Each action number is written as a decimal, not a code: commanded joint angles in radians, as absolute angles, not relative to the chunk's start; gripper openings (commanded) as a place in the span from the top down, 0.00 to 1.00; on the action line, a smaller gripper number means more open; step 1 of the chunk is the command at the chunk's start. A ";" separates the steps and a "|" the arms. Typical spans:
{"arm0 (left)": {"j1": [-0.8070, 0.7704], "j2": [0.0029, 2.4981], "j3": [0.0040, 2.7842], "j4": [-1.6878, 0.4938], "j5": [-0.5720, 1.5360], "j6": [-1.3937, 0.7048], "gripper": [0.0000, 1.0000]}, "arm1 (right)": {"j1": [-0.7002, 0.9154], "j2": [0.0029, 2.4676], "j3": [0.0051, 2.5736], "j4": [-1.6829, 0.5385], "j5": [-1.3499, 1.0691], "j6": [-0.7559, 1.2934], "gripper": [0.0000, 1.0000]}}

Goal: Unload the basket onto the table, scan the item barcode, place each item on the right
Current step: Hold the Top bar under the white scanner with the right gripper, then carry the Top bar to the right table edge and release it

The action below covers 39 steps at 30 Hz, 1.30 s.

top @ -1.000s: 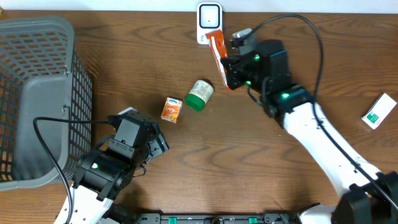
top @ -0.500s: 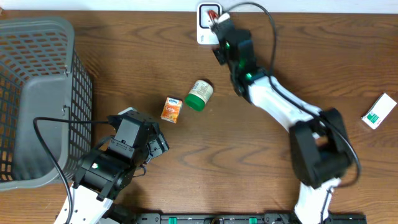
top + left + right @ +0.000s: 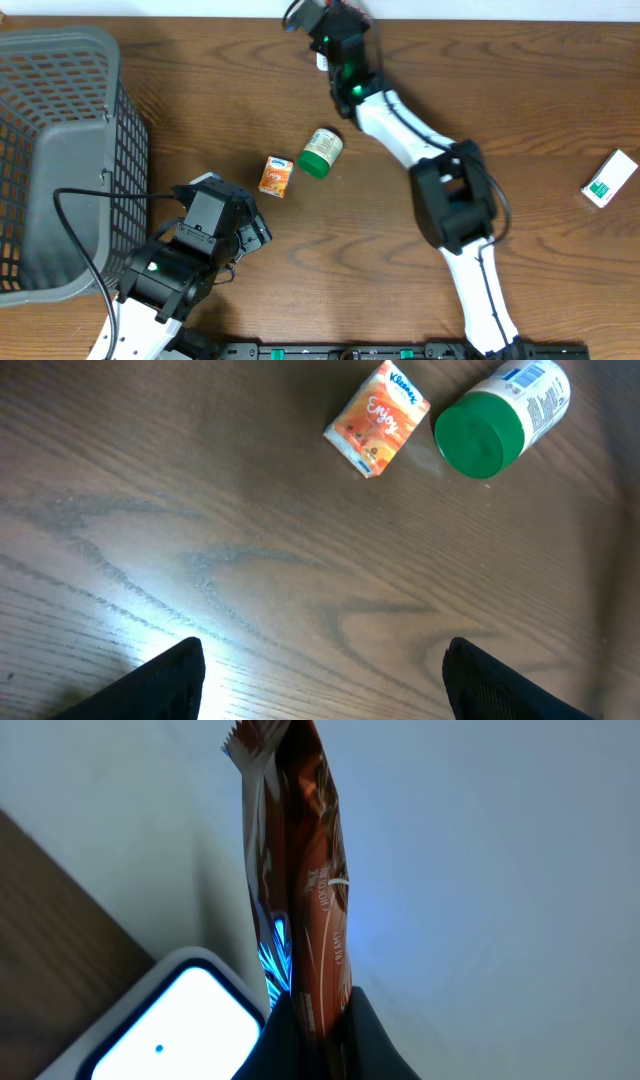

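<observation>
We are viewing the right gripper clamping shut on one end of the orange snack packet. The packet is projecting straight out beyond it, just beside the lit white scanner. The left gripper is hanging open above the table, near a tissue pack and a green-capped bottle.

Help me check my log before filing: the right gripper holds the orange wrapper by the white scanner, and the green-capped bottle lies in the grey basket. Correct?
Not quite. The overhead view shows the green-capped bottle lying on the table beside the tissue pack, outside the grey basket. The right gripper does hold the orange wrapper by the white scanner.
</observation>
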<state>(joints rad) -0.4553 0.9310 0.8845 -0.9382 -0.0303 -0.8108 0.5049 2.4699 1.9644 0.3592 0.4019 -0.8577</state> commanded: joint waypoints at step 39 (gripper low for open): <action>-0.458 0.927 0.882 -0.942 -0.046 -0.805 0.23 | 0.283 1.857 2.016 -0.882 0.373 -0.159 0.99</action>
<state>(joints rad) -0.4553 0.9314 0.8829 -0.9382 -0.0299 -0.8112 0.3767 1.8469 2.0327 -0.7845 0.4934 -0.4572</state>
